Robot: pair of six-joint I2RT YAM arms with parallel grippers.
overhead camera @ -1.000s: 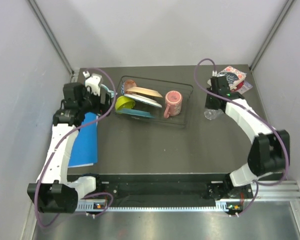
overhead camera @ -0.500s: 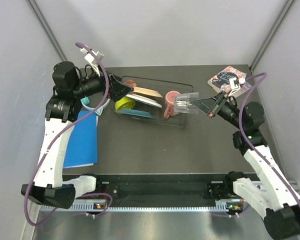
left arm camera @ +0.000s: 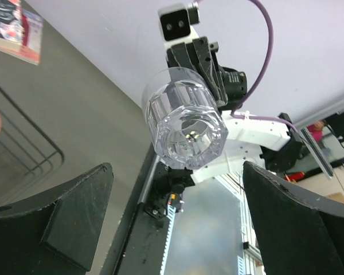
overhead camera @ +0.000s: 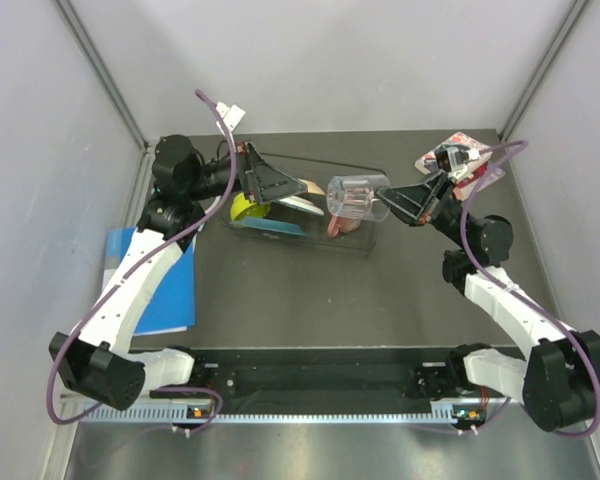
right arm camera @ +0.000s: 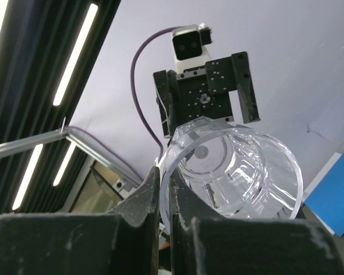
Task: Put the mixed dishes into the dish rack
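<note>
progress far along, judging by the load: small yellow-green bowl [overhead camera: 246,207], leaning plates with cream, white and teal edges [overhead camera: 295,204] and pink floral mug [overhead camera: 345,226] already inside the rectangular black thin-wire dish rack [overhead camera: 365,250]. raised above the rack's right end, well off the dark worktop [overhead camera: 280,290]: clear faceted glass tumbler [overhead camera: 358,196], pinched by its rim in the right claw [overhead camera: 390,199]. left claw [overhead camera: 278,183] spread wide, facing the tumbler's base, gripping nothing. probably left: setting that tumbler into the rack.

Right claw [overhead camera: 393,198] holds clear glass [overhead camera: 356,196] over dish rack [overhead camera: 315,243].
</note>
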